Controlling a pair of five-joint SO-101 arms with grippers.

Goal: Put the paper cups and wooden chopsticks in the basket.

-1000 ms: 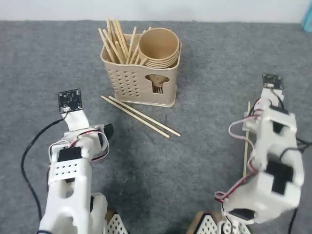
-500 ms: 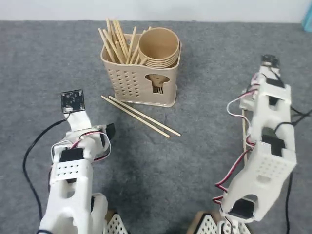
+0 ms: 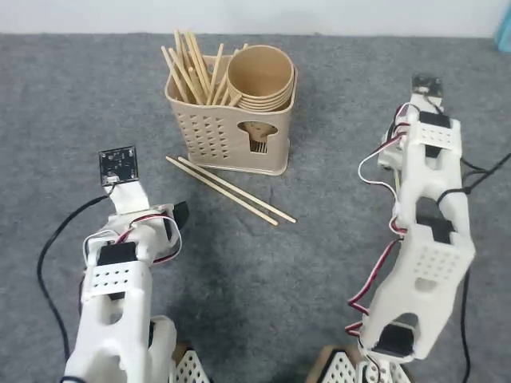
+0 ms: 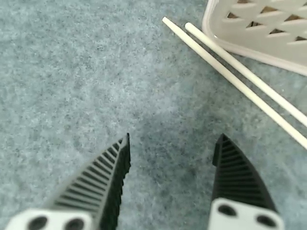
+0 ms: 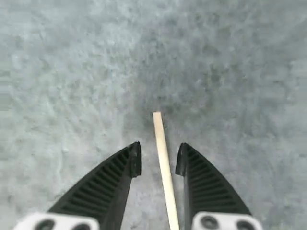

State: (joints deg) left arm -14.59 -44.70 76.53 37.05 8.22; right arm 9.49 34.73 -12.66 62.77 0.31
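A beige perforated basket at the back holds stacked paper cups and several wooden chopsticks. Two more chopsticks lie side by side on the grey mat in front of it, and they run past the basket's corner as a pair of chopsticks in the left wrist view. My left gripper hovers open over bare mat short of them, at the lower left in the high view. My right gripper is open low over the mat, its fingers on either side of a single chopstick.
The grey mat covers the whole table. The right arm stretches along the right side and hides most of the single chopstick from above. Open mat lies between the two arms.
The right arm has stretched away from the front edge, moving its gripper along the single chopstick toward its far end. The left arm has barely moved.
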